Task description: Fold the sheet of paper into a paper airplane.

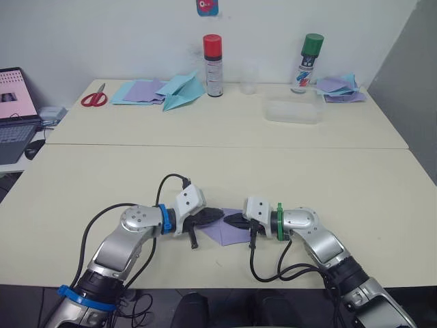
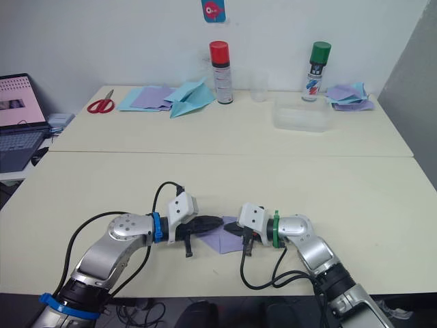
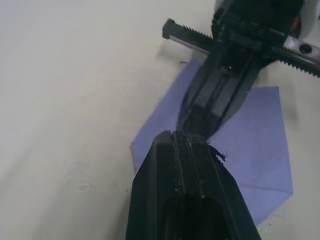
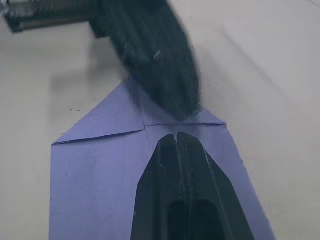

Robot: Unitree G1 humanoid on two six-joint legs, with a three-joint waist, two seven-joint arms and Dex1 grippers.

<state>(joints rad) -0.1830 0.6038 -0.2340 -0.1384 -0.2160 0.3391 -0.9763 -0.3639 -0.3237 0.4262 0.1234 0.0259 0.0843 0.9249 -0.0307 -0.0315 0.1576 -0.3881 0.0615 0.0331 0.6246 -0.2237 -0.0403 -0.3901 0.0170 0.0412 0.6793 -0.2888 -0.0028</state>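
Paper sheet (image 1: 229, 231) is lying flat on the worktop (image 1: 225, 171) at 6 o'clock, pointed end toward 9 o'clock. Left hand (image 1: 214, 216) and right hand (image 1: 233, 220), fingers together, are pressing tip to tip on it, the right one lower

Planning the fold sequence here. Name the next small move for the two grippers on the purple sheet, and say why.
Probably press the shut left gripper along the centre line while the shut right gripper pins the sheet of paper. The sheet lies flat on the table with both corner flaps already folded to a point, and both fingertips meet over the flaps' seam, so firming those creases seems to come next.
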